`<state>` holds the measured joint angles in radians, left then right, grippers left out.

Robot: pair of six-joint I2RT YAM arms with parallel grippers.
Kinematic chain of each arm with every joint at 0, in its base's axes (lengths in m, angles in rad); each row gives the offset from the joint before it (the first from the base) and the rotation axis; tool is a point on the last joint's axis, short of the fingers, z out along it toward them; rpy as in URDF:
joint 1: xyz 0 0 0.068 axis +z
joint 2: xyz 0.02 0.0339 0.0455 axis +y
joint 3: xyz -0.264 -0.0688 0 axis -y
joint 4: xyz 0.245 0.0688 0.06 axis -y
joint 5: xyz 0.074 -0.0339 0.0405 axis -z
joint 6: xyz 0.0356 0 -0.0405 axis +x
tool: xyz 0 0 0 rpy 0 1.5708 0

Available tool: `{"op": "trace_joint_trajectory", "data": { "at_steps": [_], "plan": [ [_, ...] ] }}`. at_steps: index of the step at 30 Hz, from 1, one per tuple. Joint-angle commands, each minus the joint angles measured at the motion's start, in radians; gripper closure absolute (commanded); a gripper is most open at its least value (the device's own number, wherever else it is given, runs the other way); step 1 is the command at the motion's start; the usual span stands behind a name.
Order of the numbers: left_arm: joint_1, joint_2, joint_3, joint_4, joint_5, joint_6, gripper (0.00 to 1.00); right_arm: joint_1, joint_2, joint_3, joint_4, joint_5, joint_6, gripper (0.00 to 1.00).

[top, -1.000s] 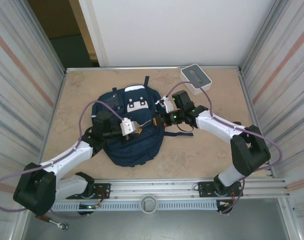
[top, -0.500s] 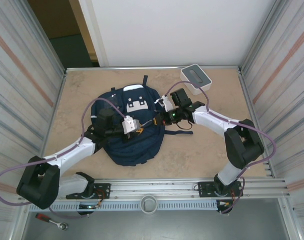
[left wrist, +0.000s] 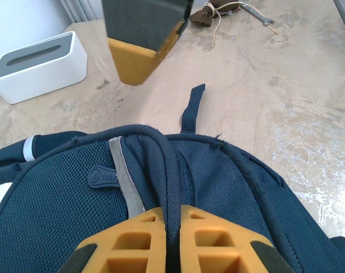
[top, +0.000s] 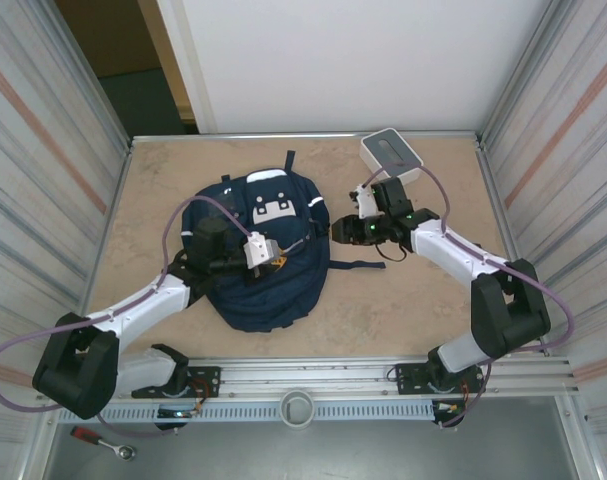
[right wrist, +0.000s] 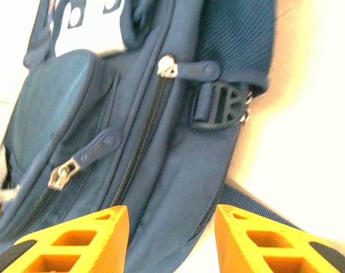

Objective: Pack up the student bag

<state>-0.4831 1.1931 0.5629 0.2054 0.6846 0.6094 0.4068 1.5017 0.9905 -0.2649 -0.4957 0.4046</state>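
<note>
Lettering on the student bag (top: 273,290) can be only partly read.

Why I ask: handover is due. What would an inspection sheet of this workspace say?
Surface: beige tabletop, no spills seen.
Job's things: bag lying flat mid-table; the side zip looks closed in the right wrist view.
Clutter: white box at the far right corner; wrench on the floor by the left base.
Grippers: left pincer shut on a ridge of the bag; right pincer open beside the bag, holding nothing.
Cables: purple cables looped along both arms, no snag seen.
Surroundings: ribbed metal walls on both sides, white panel behind.
</note>
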Motion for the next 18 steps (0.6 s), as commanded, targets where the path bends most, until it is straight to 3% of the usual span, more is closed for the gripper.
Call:
{"op": "trace_joint_trajectory", "data": {
  "at_steps": [1,3,5,9,11,13,18],
  "plan": [
    [-0.005,-0.019,0.02,0.04,0.087,0.006,0.93,-0.027,0.062,0.017,0.076,0.013,0.103,0.56],
    [-0.006,-0.021,0.019,0.039,0.091,0.0,0.93,-0.034,0.137,0.07,0.076,0.047,0.131,0.54],
    [-0.006,-0.023,0.017,0.036,0.087,0.002,0.93,-0.04,0.228,0.141,0.077,0.071,0.155,0.46],
    [-0.008,-0.03,0.014,0.034,0.082,0.001,0.93,-0.037,0.407,0.29,0.081,0.048,0.18,0.35],
    [-0.008,-0.032,0.012,0.032,0.08,0.003,0.92,-0.03,0.483,0.353,0.092,0.023,0.194,0.35],
    [-0.008,-0.032,0.008,0.038,0.071,0.003,0.91,-0.025,0.541,0.398,0.115,-0.033,0.213,0.43],
    [-0.008,-0.02,0.008,0.049,0.028,-0.02,0.87,-0.035,0.518,0.356,0.152,-0.048,0.231,0.89]
  ]
}}
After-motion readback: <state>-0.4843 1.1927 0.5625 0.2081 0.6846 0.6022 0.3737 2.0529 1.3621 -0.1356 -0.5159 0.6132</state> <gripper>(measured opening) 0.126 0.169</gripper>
